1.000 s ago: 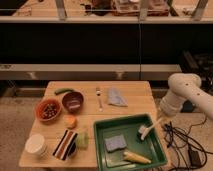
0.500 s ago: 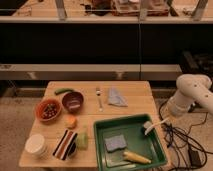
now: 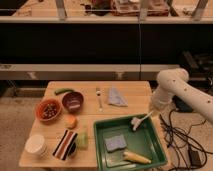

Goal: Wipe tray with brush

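The large dark-green tray (image 3: 99,138) sits at the table's front right corner. In it lie a grey-blue sponge (image 3: 114,143) and a yellow object (image 3: 136,157). The brush (image 3: 141,119) has a white handle that slants down and to the left. Its head rests just inside the tray's far rim. My gripper (image 3: 152,112) is at the end of the white arm, above the tray's far right corner. It is shut on the brush's handle end.
Beyond the tray lie a fork (image 3: 99,97) and a grey cloth (image 3: 117,97); left of it lie two bowls (image 3: 73,101) (image 3: 48,110), an orange ball (image 3: 71,121), a light-green sponge (image 3: 81,141), a striped object (image 3: 65,145) and a white cup (image 3: 36,145). Cables (image 3: 181,136) trail on the floor to the right.
The arm swung out to the right, then back left. The brush head has slid leftward along the tray's far side.
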Tool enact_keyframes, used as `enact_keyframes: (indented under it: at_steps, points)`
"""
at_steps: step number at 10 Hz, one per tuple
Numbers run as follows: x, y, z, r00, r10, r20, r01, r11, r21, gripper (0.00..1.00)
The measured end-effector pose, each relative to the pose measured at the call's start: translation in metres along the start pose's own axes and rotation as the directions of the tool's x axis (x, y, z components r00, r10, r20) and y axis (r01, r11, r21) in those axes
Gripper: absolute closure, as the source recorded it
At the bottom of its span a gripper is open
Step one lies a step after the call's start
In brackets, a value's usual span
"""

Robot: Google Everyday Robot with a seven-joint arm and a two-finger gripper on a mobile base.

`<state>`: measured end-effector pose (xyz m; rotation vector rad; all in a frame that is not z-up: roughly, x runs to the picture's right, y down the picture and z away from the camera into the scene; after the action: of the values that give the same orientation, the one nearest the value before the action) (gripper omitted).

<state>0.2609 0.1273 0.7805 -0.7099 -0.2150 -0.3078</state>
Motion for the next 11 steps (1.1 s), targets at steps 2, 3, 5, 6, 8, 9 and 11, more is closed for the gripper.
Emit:
enact_keyframes:
  at_steps: [2,3,5,6,8,9,11]
  points:
    - [-0.014,-0.009,-0.005,0.999,-0.040,-0.021,0.040,0.999,0.013,1.00]
    - [-0.016,-0.006,-0.007,0.998,-0.059,-0.027,0.059,0.998,0.015,1.00]
    - [-0.022,0.013,-0.009,0.995,-0.091,-0.037,0.092,0.996,0.008,1.00]
    - [-0.024,0.023,-0.009,0.994,-0.100,-0.039,0.100,0.995,0.001,1.00]
    - [-0.039,0.047,-0.007,0.990,-0.126,-0.056,0.126,0.992,-0.009,1.00]
    - [-0.047,0.053,-0.007,0.988,-0.133,-0.074,0.132,0.991,-0.012,1.00]
    - [-0.054,0.060,-0.004,0.987,-0.128,-0.098,0.126,0.992,-0.025,1.00]
